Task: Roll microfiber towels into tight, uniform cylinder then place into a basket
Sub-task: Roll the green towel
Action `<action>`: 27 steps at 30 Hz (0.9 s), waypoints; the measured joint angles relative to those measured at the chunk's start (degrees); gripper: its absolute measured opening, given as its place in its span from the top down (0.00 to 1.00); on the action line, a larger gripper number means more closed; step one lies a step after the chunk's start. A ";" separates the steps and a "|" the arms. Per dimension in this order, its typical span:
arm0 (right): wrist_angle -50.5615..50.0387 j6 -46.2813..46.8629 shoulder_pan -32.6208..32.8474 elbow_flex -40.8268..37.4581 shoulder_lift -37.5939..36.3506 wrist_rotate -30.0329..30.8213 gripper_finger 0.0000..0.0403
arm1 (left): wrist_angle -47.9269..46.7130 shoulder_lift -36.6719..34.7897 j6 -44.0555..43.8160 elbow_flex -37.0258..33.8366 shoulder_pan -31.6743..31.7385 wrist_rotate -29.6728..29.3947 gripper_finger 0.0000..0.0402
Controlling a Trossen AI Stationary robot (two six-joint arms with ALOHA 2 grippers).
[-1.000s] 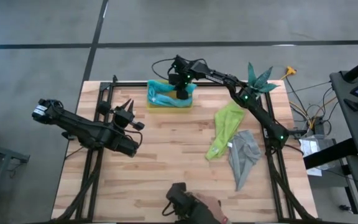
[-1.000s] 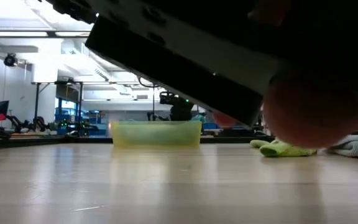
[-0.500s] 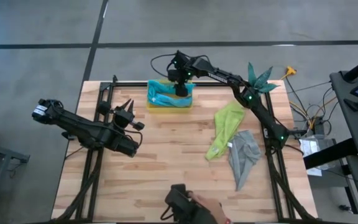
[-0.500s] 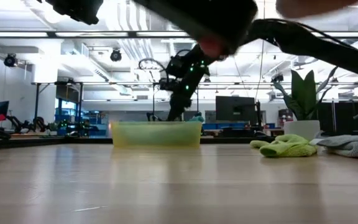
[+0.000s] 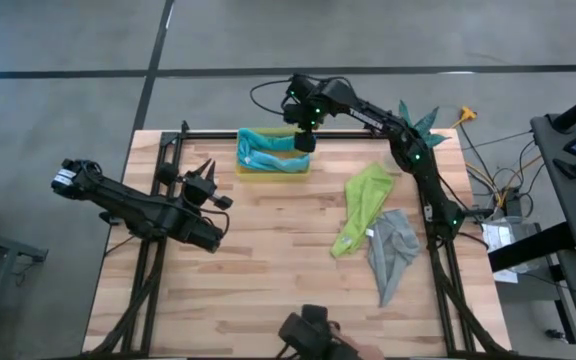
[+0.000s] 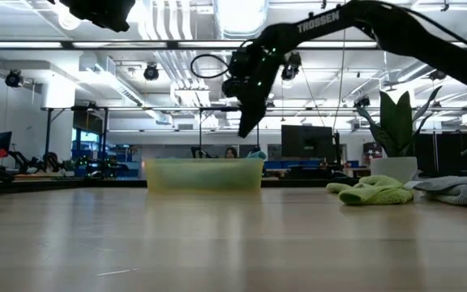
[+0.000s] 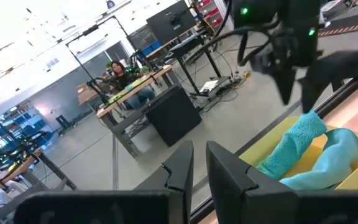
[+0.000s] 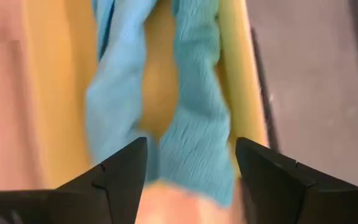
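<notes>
"TROSSEN" reads on the right arm (image 6: 331,20); right tool (image 5: 305,141), spread and empty, hangs above the towels (image 5: 268,155) in the basket (image 5: 244,168)

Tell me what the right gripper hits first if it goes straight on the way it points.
Most likely the teal towel lying in the basket: the open right gripper points down at it from just above.

A robotics lab in an open industrial hall: white ceiling ducts (image 6: 169,20) and strip lights run above long workbenches (image 7: 126,93) with dark monitors (image 6: 305,139). A person (image 7: 118,68) sits at one bench (cables trail across the grey concrete floor (image 5: 68,40)).
</notes>
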 joint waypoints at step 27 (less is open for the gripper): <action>20.21 18.43 4.63 -58.90 -38.79 1.82 0.44 | 0.53 0.00 0.35 -0.70 0.02 2.70 0.93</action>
